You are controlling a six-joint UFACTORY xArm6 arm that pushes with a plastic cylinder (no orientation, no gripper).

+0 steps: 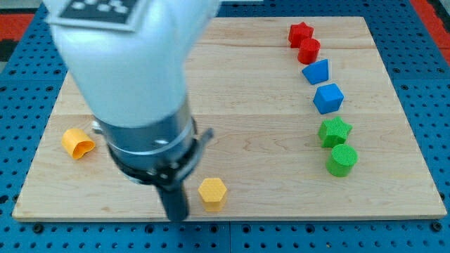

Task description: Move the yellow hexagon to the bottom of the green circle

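The yellow hexagon (212,192) lies near the view's bottom edge of the wooden board, left of centre. The green circle (342,160) stands far to its right, near the board's right side. My tip (176,216) is at the end of the dark rod, just left of the yellow hexagon and slightly below it, a small gap apart. The large white arm body hides the board's upper left.
A green star (335,131) sits just above the green circle. Above it run a blue cube (328,98), a second blue block (316,72), a red cylinder (309,50) and a red star (300,33). An orange-yellow block (77,143) lies at the left. The board (281,197) rests on a blue pegboard.
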